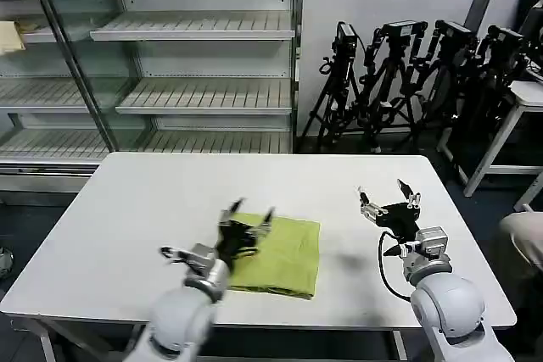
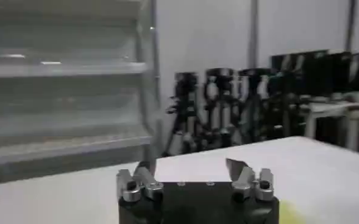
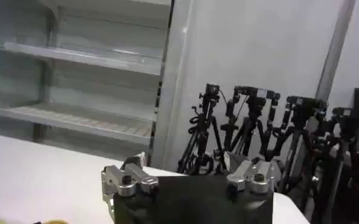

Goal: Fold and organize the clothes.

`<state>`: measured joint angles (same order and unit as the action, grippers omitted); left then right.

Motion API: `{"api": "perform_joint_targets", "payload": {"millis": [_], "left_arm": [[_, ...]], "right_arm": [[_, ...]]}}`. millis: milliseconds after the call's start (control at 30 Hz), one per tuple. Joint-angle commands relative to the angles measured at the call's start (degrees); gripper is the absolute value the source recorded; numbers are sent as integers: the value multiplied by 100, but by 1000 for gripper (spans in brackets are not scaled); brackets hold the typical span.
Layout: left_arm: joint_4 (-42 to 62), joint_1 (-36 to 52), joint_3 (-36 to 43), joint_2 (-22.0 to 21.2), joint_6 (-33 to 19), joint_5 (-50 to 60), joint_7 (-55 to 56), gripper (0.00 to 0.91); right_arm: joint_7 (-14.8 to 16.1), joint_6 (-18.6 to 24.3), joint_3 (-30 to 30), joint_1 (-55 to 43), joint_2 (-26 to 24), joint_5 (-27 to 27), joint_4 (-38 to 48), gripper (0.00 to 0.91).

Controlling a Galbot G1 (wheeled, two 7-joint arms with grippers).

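Observation:
The lime yellow-green T-shirt (image 1: 284,256) lies folded into a flat rectangle on the white table (image 1: 153,209), near the front middle. My left gripper (image 1: 252,211) hovers open above the shirt's left part, fingers pointing away from me, nothing between them. My right gripper (image 1: 388,194) is raised open over bare table to the right of the shirt, apart from it. In the left wrist view the left gripper (image 2: 189,165) has its fingers spread, with a sliver of the shirt (image 2: 287,213) beside it. The right wrist view has the right gripper (image 3: 180,164) open and empty.
A glass-fronted shelf unit (image 1: 195,65) stands behind the table. Several black tripods with cameras (image 1: 399,82) stand at the back right, next to a white side table (image 1: 522,99). Bare tabletop lies left, right and behind the shirt.

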<state>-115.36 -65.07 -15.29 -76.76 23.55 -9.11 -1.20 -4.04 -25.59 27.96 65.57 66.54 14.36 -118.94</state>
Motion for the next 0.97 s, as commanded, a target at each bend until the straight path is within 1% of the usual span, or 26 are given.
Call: {"api": "perform_joint_targets", "payload": {"millis": [33,67,100,133,200,333,467,533,667,767,800,867,900,967], "left_arm": [[286,-525,-2698,880,-1012,40,-1216,907],[285,-540,-2706,880,-1027,48,-1239,907],[287,-567,-2705,874,-1041,50,-1244,907],[285,-581,-2696,857,-1043,51,-1246,907],[293,-576,-2662,837,-1049,68,-1241,907],[264,-692,-2523,757,-1130,172,-1239,907],[248,-789,-2483,691,-1224,151,-1247,907],[198,-846,-2481,717,-1348,225,-1256,907],[121,-949,-2498,751,-1606,305,-1255,907],[98,-1007,-2518,777,-1826,283,-1376,907],[82,-1017,-2518,785,-1866,255,-1410,907],[20,-1029,-2513,786,-1795,271,-1431,907],[-33,-1057,-2513,781,-1844,289,-1472,907],[-145,-1149,-2485,774,-1960,292,-1459,907]], "right_arm": [[71,182,-9,-27,52,-180,245,907],[92,158,-8,-24,53,-285,249,907],[254,215,32,0,57,-717,270,907],[373,314,51,49,52,-874,270,907],[361,354,71,92,56,-817,237,907],[227,489,142,185,100,-789,184,907],[209,716,165,291,208,-823,249,907],[165,748,155,326,265,-813,272,907],[212,770,127,391,296,-830,174,907],[265,819,99,476,367,-1205,39,907],[265,828,98,484,380,-1255,29,907],[168,853,111,505,427,-1319,33,907],[117,849,134,501,476,-1357,47,907],[133,834,170,540,552,-1469,1,907]]}}
